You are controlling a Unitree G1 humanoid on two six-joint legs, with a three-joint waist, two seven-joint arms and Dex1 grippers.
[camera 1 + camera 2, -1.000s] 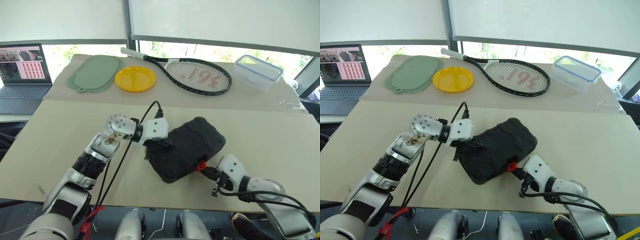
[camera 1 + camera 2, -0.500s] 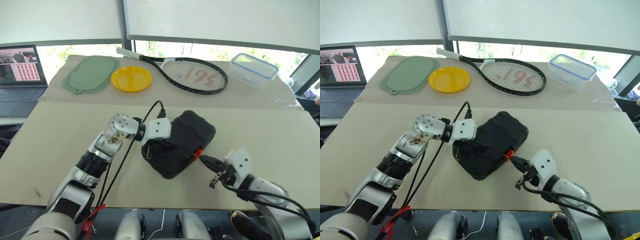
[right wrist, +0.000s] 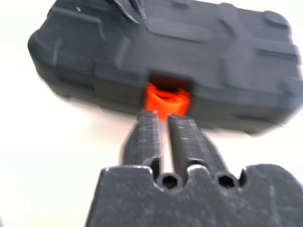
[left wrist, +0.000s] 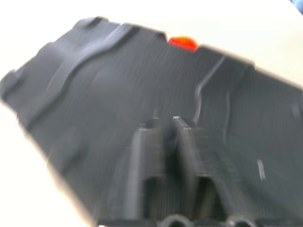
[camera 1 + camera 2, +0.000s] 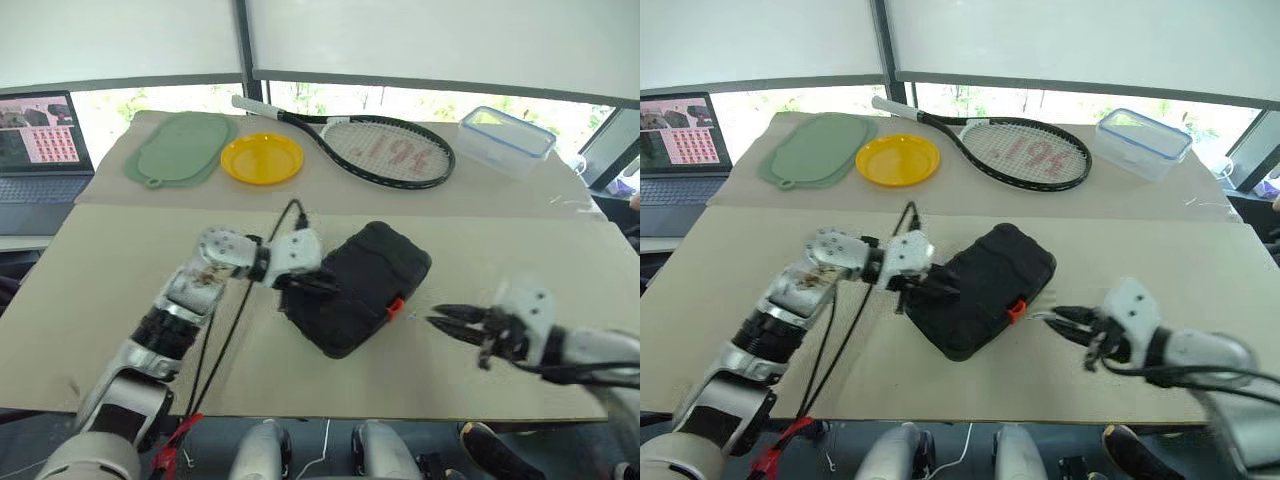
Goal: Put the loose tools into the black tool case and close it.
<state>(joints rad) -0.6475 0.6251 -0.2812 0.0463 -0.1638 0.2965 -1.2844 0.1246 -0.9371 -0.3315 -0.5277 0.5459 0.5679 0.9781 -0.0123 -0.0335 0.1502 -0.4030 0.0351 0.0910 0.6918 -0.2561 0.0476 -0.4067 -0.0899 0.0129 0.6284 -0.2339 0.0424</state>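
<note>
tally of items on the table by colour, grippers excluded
Black: 2, tool case, tennis racket
Green: 1, mat
Yellow: 1, plate
Clear with blue rim: 1, container
Total: 5

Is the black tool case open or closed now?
Closed. The black tool case lies flat with its two halves together, and the orange latch sits in its notch on the front edge.

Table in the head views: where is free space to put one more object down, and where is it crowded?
Free: the near table left of the black tool case, and the right side below the clear container. Crowded: the far edge, with green mat, yellow plate and racket.
</note>
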